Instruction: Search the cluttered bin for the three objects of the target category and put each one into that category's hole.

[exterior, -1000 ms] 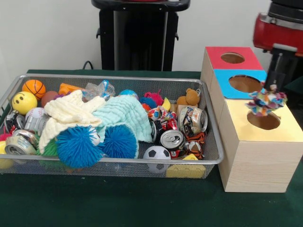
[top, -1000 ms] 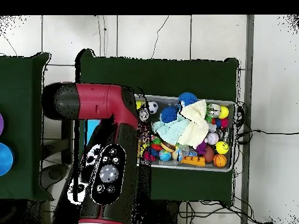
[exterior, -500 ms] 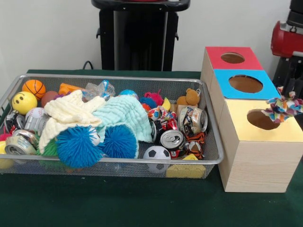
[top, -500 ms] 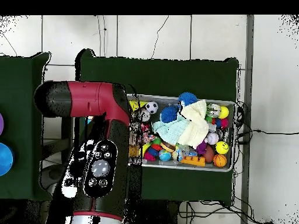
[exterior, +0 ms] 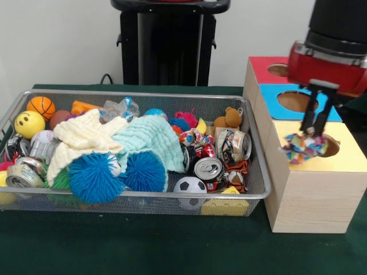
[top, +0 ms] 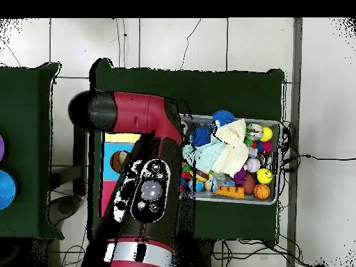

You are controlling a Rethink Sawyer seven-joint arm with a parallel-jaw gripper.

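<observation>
Red and black arm: comes down at the right of the front view, over the row of boxes; from overhead it covers the boxes and the bin's left end
Gripper: dark fingers pinched narrow on the top of a multicoloured rope toy
Rope toy: hangs from the fingers at the left rim of the hole in the yellow-topped box, partly over the opening; whether it touches the lid is hard to tell
Boxes: three in a row at the right of the bin, yellow top nearest, blue top behind it, red top farthest, each with a round hole
Wire mesh bin: left of the boxes on the green tablecloth, packed full
Bin, left end: orange basketball, yellow smiley ball, a can on its side
Bin, middle: cream knitted cloth and pale green knitted cloth lying over the heap, two blue spiky balls side by side at the near wall
Bin, right end: small brown teddy at the far corner, crushed cans, small soccer ball against the near wall
</observation>
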